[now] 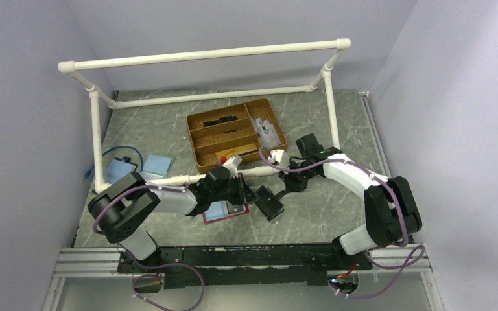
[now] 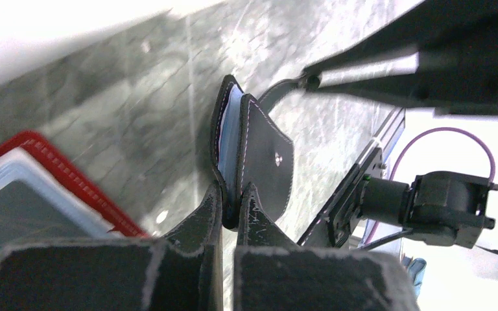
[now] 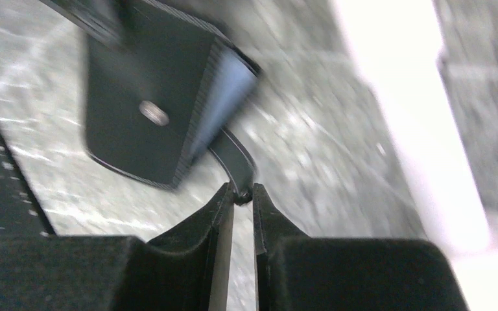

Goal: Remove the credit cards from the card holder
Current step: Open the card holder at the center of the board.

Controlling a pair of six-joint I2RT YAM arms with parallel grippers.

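Observation:
The black card holder (image 1: 271, 204) hangs between my two grippers just above the table. In the left wrist view the card holder (image 2: 269, 162) stands edge-on, slightly spread, with a light blue credit card (image 2: 232, 129) showing inside it. My left gripper (image 2: 235, 206) is shut on its lower edge. My right gripper (image 3: 242, 193) is shut on the holder's thin black flap (image 3: 235, 162). The holder's snap side (image 3: 142, 110) and the blue card's edge (image 3: 230, 87) lie beyond it. A dark grey-black card cannot be made out in the holder.
A red-edged wallet (image 1: 225, 212) lies open on the table under my left gripper (image 1: 251, 193), with blue and dark grey inside (image 2: 32, 207). A wicker tray (image 1: 237, 133) stands behind. A white pipe frame (image 1: 188, 178) crosses just behind both grippers. Blue items (image 1: 157, 165) lie at the back left.

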